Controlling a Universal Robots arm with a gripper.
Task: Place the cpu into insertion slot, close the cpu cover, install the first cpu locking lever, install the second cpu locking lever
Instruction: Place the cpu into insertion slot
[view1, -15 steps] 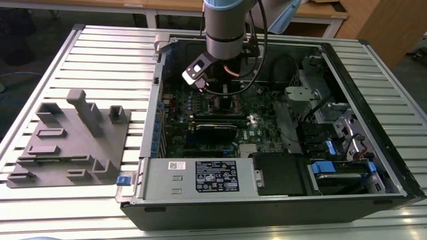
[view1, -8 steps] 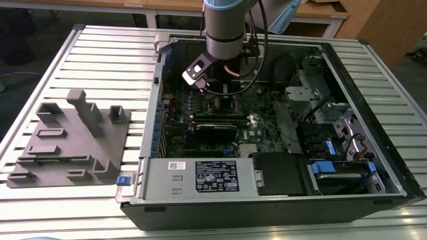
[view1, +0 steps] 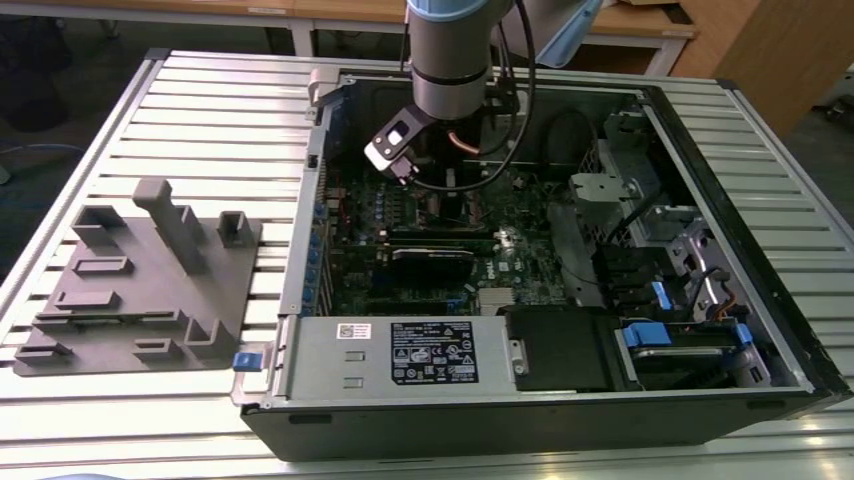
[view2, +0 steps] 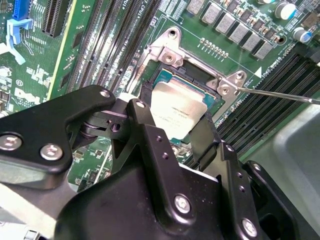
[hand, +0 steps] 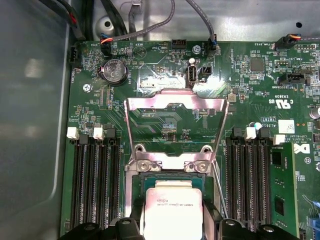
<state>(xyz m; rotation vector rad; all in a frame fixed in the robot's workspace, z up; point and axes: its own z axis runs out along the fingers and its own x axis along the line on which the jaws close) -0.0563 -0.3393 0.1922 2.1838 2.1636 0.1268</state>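
Observation:
The cpu (view2: 176, 107), a square chip with a silvery top, sits between the two black fingers (view2: 142, 125) of my gripper (view2: 175, 119), which is shut on its edges. It hangs directly over the insertion slot (view2: 196, 75); I cannot tell whether it touches the slot. In the first wrist view the cpu (hand: 172, 207) lies just below the cpu cover (hand: 175, 103), a silver frame flipped up and open. A thin locking lever (view2: 280, 94) sticks out beside the slot, unlatched. In the exterior view the gripper (view1: 434, 185) reaches down into the open computer case.
Long black memory slots (hand: 95, 185) flank the socket on both sides. A labelled power supply box (view1: 427, 352) sits at the case's near edge. Cables (view1: 521, 150) hang by the arm. A grey fixture (view1: 147, 280) stands on the table at the exterior view's left.

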